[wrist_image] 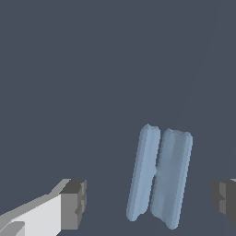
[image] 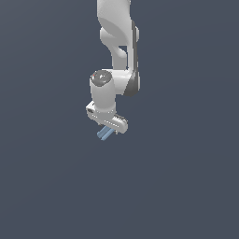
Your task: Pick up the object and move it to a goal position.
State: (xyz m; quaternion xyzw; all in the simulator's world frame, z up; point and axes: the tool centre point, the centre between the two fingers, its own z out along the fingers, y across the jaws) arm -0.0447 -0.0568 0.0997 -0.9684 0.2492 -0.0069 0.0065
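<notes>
We find our gripper (wrist_image: pixel 150 203) spread wide, one dark fingertip (wrist_image: pixel 73 203) on one side and the other just showing at the frame's edge, neither touching anything. Between them, in the wrist view, lies the blue bar (wrist_image: pixel 160 176), closer to the far fingertip than to the near one, so it is not centred in the gap.

What the coming move turns on, as we judge it, is the bar's long axis. It runs roughly across the line joining our two fingertips, with a slight tilt, so the fingers would close on its narrow width and grooved flanks, which is the favourable way round. The bar is clearly narrower than the opening.

In the exterior view the bar (image: pixel 105 133) peeks out just below the gripper (image: pixel 112 125), on a plain dark floor (image: pixel 186 186) with no edges or corners in sight to place it by. We cannot tell whether the fingertips already reach down to the bar's level. No goal marker is visible to us.
</notes>
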